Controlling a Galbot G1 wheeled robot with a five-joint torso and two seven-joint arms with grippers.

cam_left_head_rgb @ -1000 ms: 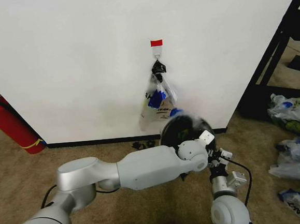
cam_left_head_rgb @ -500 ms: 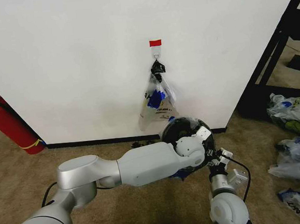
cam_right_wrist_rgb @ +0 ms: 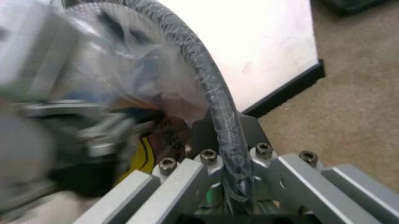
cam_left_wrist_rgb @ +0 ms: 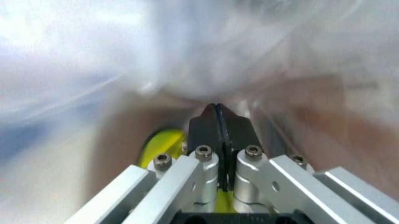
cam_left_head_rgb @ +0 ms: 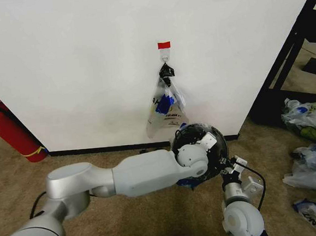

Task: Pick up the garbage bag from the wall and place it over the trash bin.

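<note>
Since a second ago your left arm has swung a little toward the robot's left and higher, so its wrist now covers less of the trash bin [cam_left_head_rgb: 213, 141] by the wall [cam_left_head_rgb: 77, 64]; the hanging bundle of bags [cam_left_head_rgb: 166, 107] under the red tape strip [cam_left_head_rgb: 164, 45] has not shifted.

From the head view you get the layout: both wrists meet at the bin, the left arm across its mouth, the right arm rising from below. It hides both sets of fingers behind the arm housings.

Your left wrist camera gives what the head cannot: the left gripper [cam_left_wrist_rgb: 216, 112] has its fingers [cam_left_wrist_rgb: 203, 130] clenched flat together, pinching the garbage bag [cam_left_wrist_rgb: 206, 56], whose film billows blurred just beyond the tips, a yellow patch showing beside them.

Your right wrist camera shows the right gripper [cam_right_wrist_rgb: 223, 128] with the bin's rim running between its fingers [cam_right_wrist_rgb: 203, 133], film draped over that rim, so it grips rim and bag together; the fingertips sit behind the rim, so the exact contact is hard to make out. The left arm is a blur to one side there.

A red fire extinguisher [cam_left_head_rgb: 8, 132] and loose bags [cam_left_head_rgb: 309, 122] lie well apart.
</note>
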